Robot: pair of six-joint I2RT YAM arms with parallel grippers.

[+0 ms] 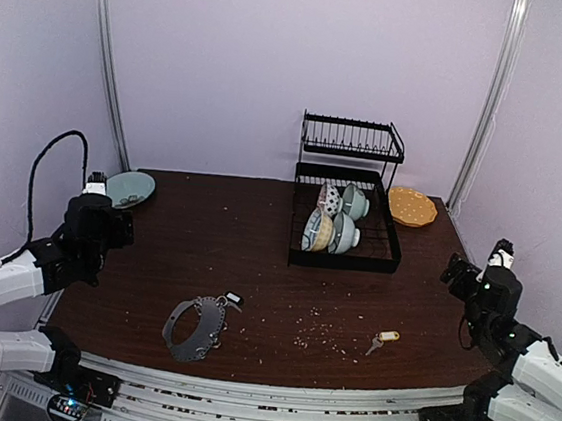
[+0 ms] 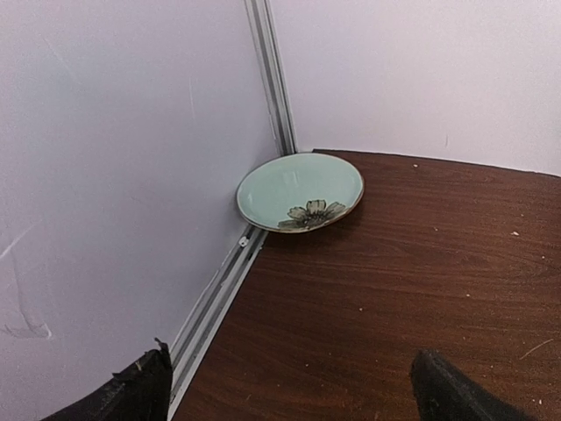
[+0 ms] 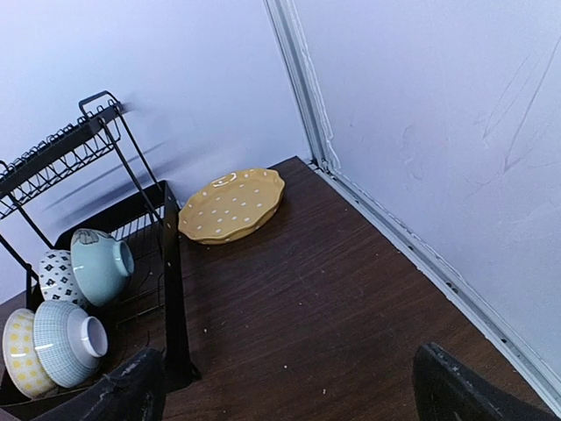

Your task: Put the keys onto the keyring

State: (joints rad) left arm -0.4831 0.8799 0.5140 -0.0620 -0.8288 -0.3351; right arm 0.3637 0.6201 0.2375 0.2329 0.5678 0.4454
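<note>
The keys (image 1: 383, 340), a small silver key on a yellow tag, lie on the dark wooden table near the front right. The keyring (image 1: 213, 316), a large grey hoop with bits hanging from it, lies flat near the front left. Neither appears in the wrist views. My left gripper (image 1: 117, 221) (image 2: 294, 395) hovers open at the far left, well behind the keyring, with only bare table between its fingers. At the right edge my right gripper (image 1: 459, 271) (image 3: 294, 390) hangs open and empty, behind and to the right of the keys.
A black dish rack (image 1: 341, 257) (image 3: 171, 289) with several bowls stands at the back centre. A yellow dotted plate (image 1: 412, 206) (image 3: 230, 206) leans beside it. A pale green flowered plate (image 1: 129, 190) (image 2: 300, 191) sits in the back left corner. A small black-and-white tag (image 1: 233, 299) lies by the keyring. Crumbs dot the table.
</note>
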